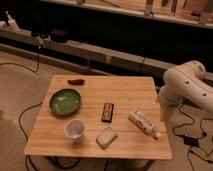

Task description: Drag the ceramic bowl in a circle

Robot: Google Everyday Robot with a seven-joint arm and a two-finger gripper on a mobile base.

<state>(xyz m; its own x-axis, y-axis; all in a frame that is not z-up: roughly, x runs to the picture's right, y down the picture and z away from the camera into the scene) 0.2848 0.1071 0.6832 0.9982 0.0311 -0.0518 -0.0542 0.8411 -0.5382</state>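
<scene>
1. Pale wooden table [125, 92] fills the mid-frame, with a black cable [24, 117] looping on the floor to its left.
2. Front row: small white round cup [75, 129], upright. A pale crumpled packet [106, 137] lies near it on the right, apart from it.
3. Middle row: dark flat rectangular bar [107, 112] near centre. A white tube [142, 122] lies diagonally towards the right edge.
4. Same depth, off the table: white robot arm [187, 85]. Its gripper [165, 114] hangs just beside the table's right edge, well apart from the bowl. Released or clenched: cannot tell. It holds nothing that I can see.
5. Task thing: wide shallow green glazed ceramic bowl [65, 101], upright on the left half of the table, just behind the cup and not touching it. There is a pale patch inside; glare or residue, can't say.
6. Handling, my read:
   - Rigid, fairly heavy for its size, and the glaze is slick.
   - It chips if knocked.
   - It should slide flat on the wood.
7. Hold: pinch the low rim wall on the arm-facing right side, one jaw inside and one outside. Keep the base down and don't lift.
8. Small red-brown object [76, 81] sits behind the bowl near the far edge. With the cup, it boxes in the circle, so bias the path towards the open centre.
9. Back: long dark bench [100, 50] along the wall.
</scene>
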